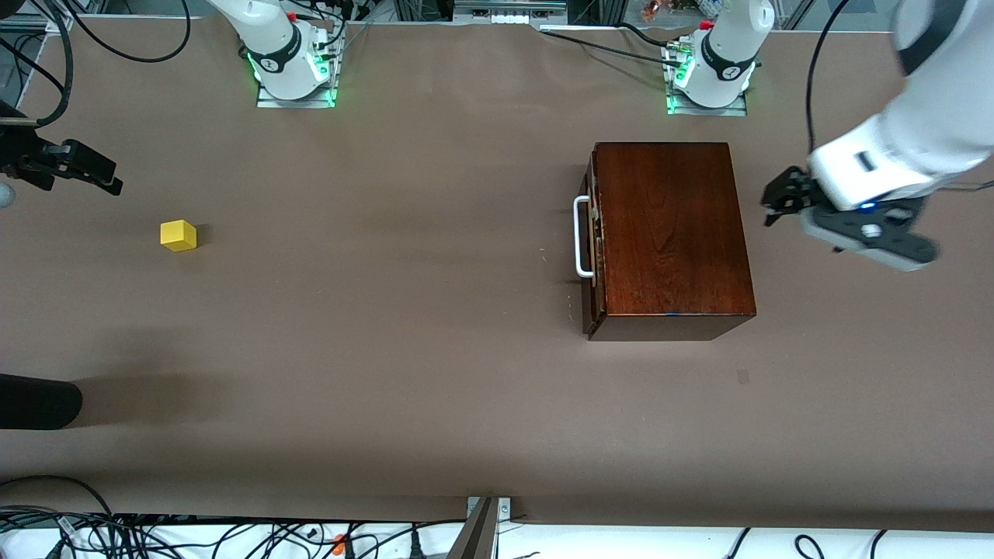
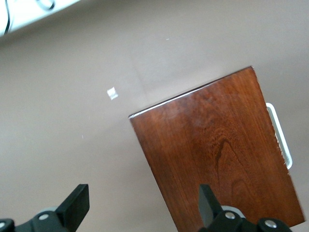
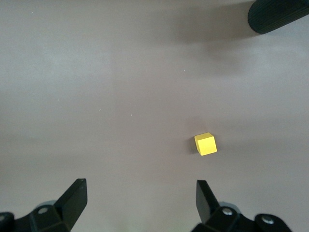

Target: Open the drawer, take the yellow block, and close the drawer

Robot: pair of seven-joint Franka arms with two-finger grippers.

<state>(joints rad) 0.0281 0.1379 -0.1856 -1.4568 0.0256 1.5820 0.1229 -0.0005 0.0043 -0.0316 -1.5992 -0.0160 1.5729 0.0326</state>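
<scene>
The dark wooden box [image 1: 672,233] stands on the table toward the left arm's end. Its drawer [image 1: 592,256] is pushed in, and the white bar handle [image 1: 581,237] faces the right arm's end. The yellow block [image 1: 178,235] sits on the bare table near the right arm's end, well apart from the box. My left gripper [image 1: 776,203] hovers open beside the box's closed end; the left wrist view shows the box top [image 2: 217,154] and handle [image 2: 281,135]. My right gripper [image 1: 105,180] is open and empty above the table beside the yellow block [image 3: 205,144].
A black rounded object [image 1: 39,402] pokes in over the table edge at the right arm's end, nearer the front camera than the block. Cables run along the table's edges. Brown table surface [image 1: 388,310] lies between block and box.
</scene>
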